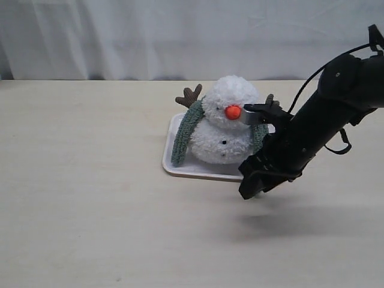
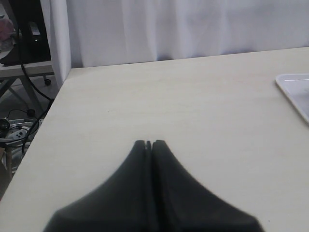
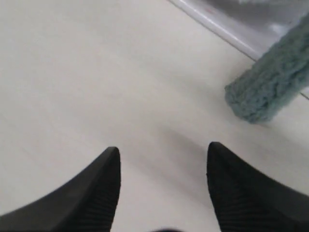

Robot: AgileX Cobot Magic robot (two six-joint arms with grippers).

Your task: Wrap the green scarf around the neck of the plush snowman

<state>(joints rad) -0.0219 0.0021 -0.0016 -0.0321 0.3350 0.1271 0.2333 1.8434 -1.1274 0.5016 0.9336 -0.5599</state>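
Note:
The plush snowman [image 1: 225, 129] stands upright on a white tray [image 1: 174, 162], its orange nose facing the front. The green scarf [image 1: 183, 135] passes behind the snowman's neck [image 1: 211, 120] and hangs down over both shoulders. One rounded end of the green scarf [image 3: 265, 89] lies just off the tray's edge [image 3: 217, 26]. My right gripper [image 1: 251, 187] [image 3: 163, 152] hangs open and empty over the bare table at the tray's front right corner, a short way from that end. Over bare table to the left of the tray, my left gripper [image 2: 148, 143] is shut on nothing.
The pale wooden table [image 1: 90, 210] runs wide around the tray. A white curtain [image 1: 180, 36] hangs behind it. One corner of the tray [image 2: 294, 89] shows in the left wrist view. Cables and a stand [image 2: 19, 96] sit past the table's left edge.

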